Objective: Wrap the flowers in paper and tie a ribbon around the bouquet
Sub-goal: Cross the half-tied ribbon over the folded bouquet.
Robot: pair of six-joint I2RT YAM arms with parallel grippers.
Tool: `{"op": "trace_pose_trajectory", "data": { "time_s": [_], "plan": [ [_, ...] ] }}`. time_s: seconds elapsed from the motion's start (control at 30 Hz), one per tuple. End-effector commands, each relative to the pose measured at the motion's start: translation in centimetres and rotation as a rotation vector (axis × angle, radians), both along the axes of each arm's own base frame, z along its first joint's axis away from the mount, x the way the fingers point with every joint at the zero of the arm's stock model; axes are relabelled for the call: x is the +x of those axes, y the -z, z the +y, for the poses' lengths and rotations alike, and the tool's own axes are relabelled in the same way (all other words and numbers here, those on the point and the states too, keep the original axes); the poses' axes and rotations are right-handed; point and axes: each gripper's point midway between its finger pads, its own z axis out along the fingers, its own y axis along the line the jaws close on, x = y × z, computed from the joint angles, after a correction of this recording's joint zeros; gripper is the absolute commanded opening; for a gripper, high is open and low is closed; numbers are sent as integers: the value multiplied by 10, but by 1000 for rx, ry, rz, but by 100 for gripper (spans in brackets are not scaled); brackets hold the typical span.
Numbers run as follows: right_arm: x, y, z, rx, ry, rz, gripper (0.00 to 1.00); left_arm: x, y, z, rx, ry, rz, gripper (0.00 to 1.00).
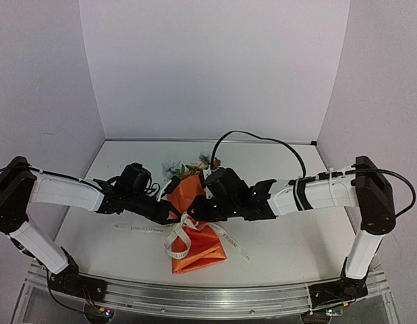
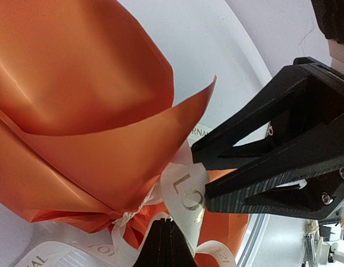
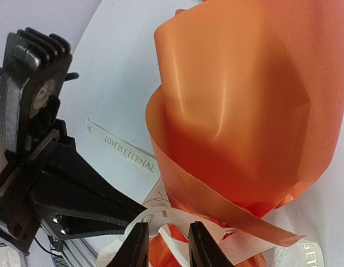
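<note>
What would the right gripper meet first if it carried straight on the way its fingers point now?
Most likely the ribbon, just ahead of the right gripper between its open fingers; the pinched waist of the bouquet sits close behind, though depth is unclear.

Orange paper [image 3: 244, 111] — cream ribbon [image 2: 186, 192], perhaps gold-lettered

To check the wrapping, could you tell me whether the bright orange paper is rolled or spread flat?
Rolled: the orange paper forms a cone, cinched by the flat cream fabric ribbon.
</note>
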Motion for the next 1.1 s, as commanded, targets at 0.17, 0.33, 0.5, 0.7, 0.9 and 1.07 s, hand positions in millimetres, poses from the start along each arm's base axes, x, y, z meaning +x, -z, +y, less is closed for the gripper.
{"op": "trace_pose_trajectory", "data": {
  "time_s": [0.17, 0.33, 0.5, 0.7, 0.9, 1.07],
  "plan": [
    [0, -5, -2, -20, 21, -14, 1, 10, -19, -8, -38, -8, -59, 0],
    [-1, -1, -12, -39, 38, -14, 0, 14, -18, -4, -30, -47, -60, 0],
    [-1, 8, -28, -90, 78, -18, 0, 18, -19, 0, -26, -94, -67, 0],
    [-1, 12, -35, -113, 93, -18, 0, 22, -23, 4, -37, -132, -83, 0],
    [1, 9, -35, -126, 99, -29, 0, 27, -26, 9, -37, -178, -109, 0],
    [5, 3, -38, -148, 104, -53, 0, 35, -14, 19, 13, -233, -103, 0]
  ]
}}
